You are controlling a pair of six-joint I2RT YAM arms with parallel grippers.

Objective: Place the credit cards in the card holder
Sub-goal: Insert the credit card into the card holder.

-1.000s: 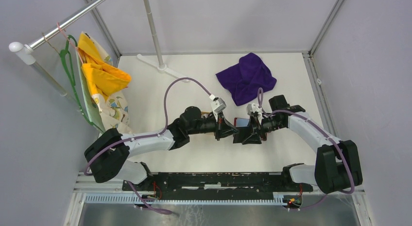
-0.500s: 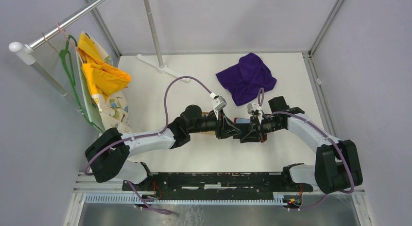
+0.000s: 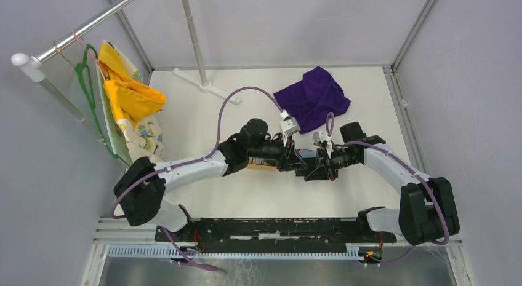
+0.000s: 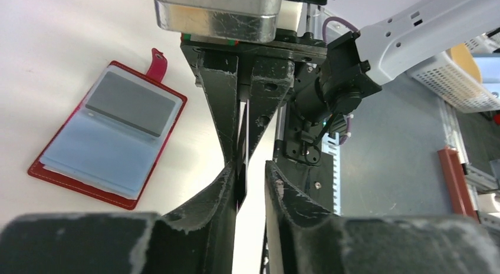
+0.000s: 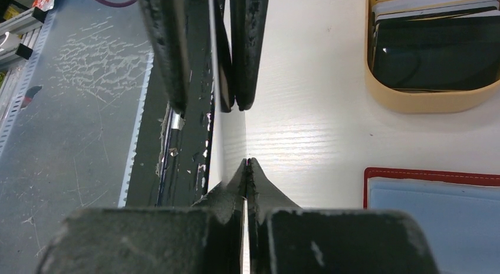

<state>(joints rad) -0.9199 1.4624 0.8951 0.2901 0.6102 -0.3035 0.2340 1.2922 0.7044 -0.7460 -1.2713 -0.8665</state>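
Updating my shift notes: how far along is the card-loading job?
Done: one grey card sits in the open red card holder. In hand: the right gripper is shut on a thin card seen edge-on, with the left gripper open around it. Left: that card, plus the dark and pale cards in the tan tray.

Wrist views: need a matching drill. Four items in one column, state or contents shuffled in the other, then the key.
Items
1. card holder
2. tray
3. left hand
4. right hand

States
A. shut on a thin card seen edge-on
B. lying open on the table, grey card in a pocket
C. open, one finger on each side of that thin card
D. holds black cards

Pairs: 1-B, 2-D, 3-C, 4-A
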